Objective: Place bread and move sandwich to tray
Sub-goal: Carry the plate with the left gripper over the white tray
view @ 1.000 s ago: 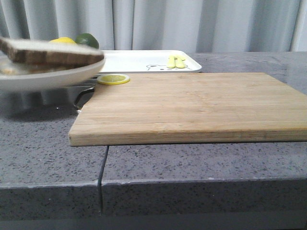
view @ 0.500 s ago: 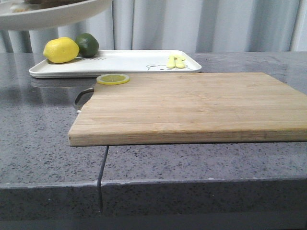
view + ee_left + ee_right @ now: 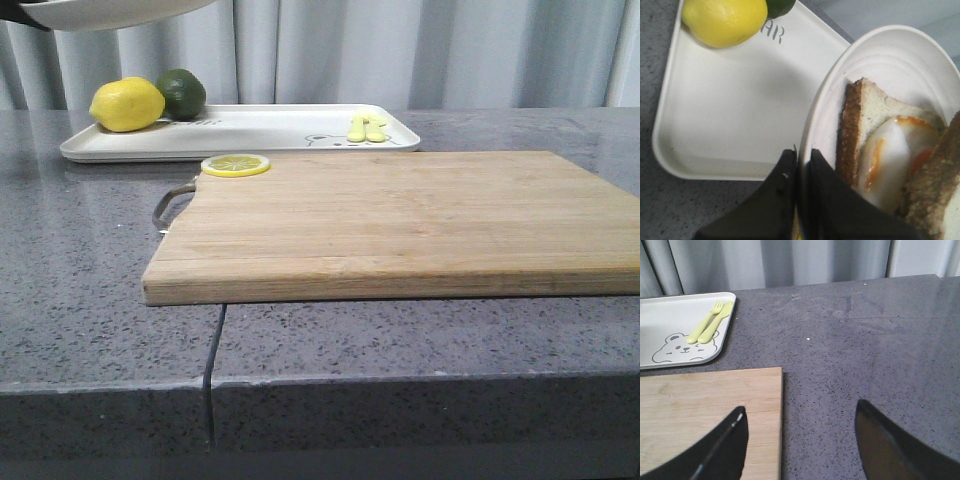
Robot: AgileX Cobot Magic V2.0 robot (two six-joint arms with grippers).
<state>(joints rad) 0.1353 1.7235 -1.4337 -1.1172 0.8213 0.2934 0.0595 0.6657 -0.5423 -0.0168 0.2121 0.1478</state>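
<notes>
My left gripper is shut on the rim of the round white plate, which carries the sandwich: brown-crusted bread slices with fried egg between them. The plate hangs in the air above the white tray; in the front view only its underside shows at the top left, above the tray. My right gripper is open and empty over the right edge of the wooden cutting board. No separate bread slice is in view.
A lemon and a lime sit on the tray's left end, yellow cutlery on its right end by a bear drawing. A lemon slice lies on the cutting board's back left corner.
The plate with the sandwich has risen from just above the table at the left to the top of the front view, uncovering the lemon and lime.
</notes>
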